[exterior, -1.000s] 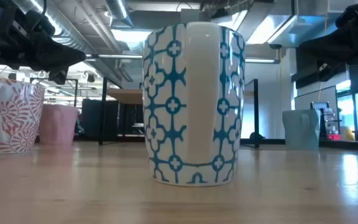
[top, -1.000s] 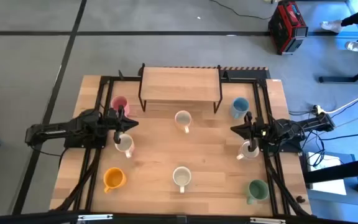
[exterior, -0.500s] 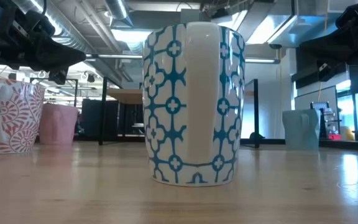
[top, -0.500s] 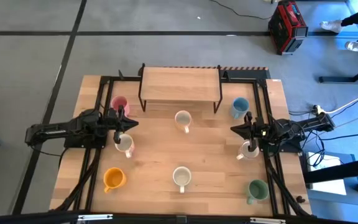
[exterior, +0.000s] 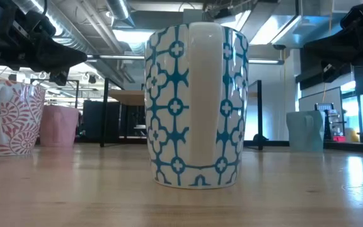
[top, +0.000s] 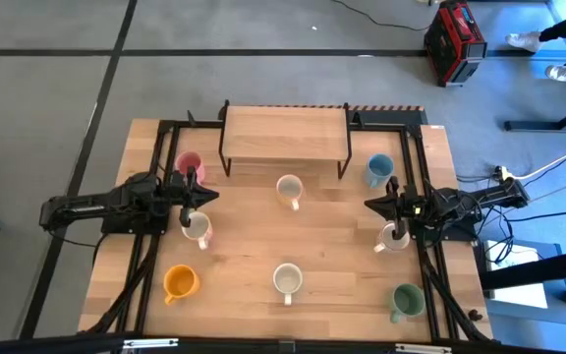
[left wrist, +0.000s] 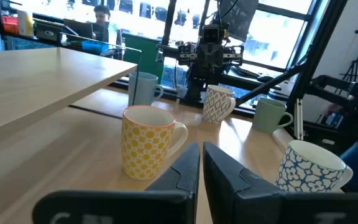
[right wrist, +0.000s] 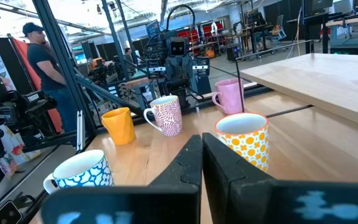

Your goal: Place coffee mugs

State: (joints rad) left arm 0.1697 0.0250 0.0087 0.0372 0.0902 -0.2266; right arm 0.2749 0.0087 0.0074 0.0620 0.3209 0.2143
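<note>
Eight mugs stand upright on their bases on the table. In the high view I see the pink mug (top: 189, 163), the yellow-dotted white mug (top: 289, 189), the light blue mug (top: 377, 169), the red-patterned white mug (top: 198, 228), the grey-patterned white mug (top: 393, 237), the orange mug (top: 179, 283), the blue-patterned white mug (top: 286, 280) and the green mug (top: 405, 300). My left gripper (top: 204, 200) hovers shut just beyond the red-patterned mug, pointing toward the yellow-dotted mug (left wrist: 146, 140). My right gripper (top: 369, 205) hovers shut beside the grey-patterned mug, facing the same dotted mug (right wrist: 244, 140).
A wooden shelf on black legs (top: 285, 136) stands at the table's far middle. Black frame rails (top: 155, 177) run along both sides under the arms. A person (right wrist: 42, 68) stands beyond the table's left side. Bare wood lies between the mugs in the table's middle.
</note>
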